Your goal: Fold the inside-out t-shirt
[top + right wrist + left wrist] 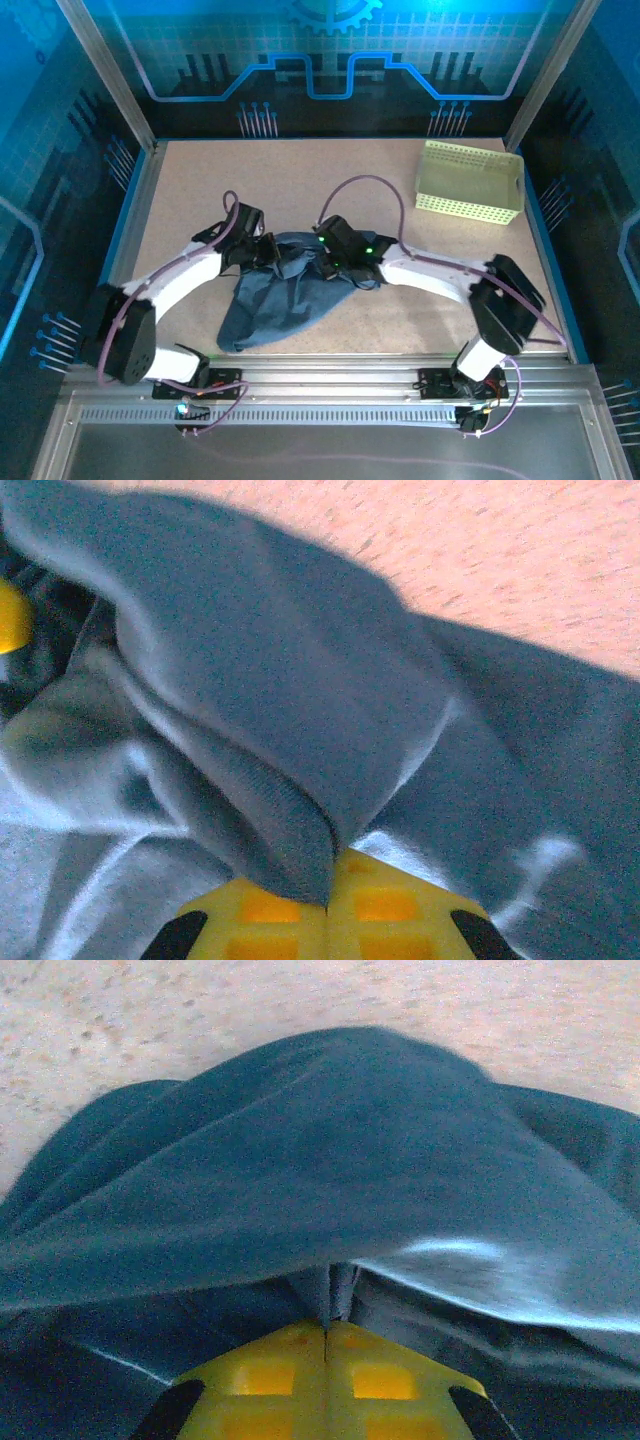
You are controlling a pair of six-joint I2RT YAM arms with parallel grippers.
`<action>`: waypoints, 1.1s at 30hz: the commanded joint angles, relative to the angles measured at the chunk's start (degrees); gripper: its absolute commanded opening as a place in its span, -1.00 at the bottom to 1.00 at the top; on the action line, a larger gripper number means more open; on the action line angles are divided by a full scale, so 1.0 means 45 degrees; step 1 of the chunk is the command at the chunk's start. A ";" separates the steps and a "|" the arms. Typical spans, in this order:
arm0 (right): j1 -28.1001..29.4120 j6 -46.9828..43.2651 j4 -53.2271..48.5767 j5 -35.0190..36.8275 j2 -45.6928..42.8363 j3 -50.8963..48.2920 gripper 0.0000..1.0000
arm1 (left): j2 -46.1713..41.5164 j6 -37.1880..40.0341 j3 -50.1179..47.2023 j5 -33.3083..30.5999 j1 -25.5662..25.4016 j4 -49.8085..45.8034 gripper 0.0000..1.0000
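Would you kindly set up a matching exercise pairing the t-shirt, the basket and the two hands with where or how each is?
1. dark slate-blue fabric t-shirt
2. pale yellow-green perforated plastic basket
3. left hand
4. right hand

A. far right corner of the table
B. shut on the shirt, nearer the basket
C. bunched mid-table
D. shut on the shirt, farther from the basket

Pairs: 1-C, 2-A, 3-D, 4-B

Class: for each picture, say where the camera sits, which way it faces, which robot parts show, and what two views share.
Top external: above, behind the bases, looking down on table, t-shirt, basket; left arm, right arm show.
Left wrist: on that wrist, facing t-shirt pinched in the shut left gripper.
Right wrist: likewise, right gripper shut on t-shirt.
Shared: all show t-shirt on table.
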 commanded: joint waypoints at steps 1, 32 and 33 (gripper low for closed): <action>-0.0498 -0.0049 -0.0629 0.1082 -0.1647 -0.0977 -1.00 | -0.2776 -0.0321 -0.0231 -0.0939 -0.1727 -0.0176 -1.00; 0.0710 0.2944 -0.1796 0.0121 -0.5659 -0.3818 -0.17 | -0.1203 0.1615 -0.0202 -0.3483 -0.6648 -0.0419 0.13; 0.0748 0.3039 -0.1438 -0.0282 -0.5554 -0.3991 -0.24 | -0.0885 0.1479 -0.0190 -0.3558 -0.6655 -0.0431 0.11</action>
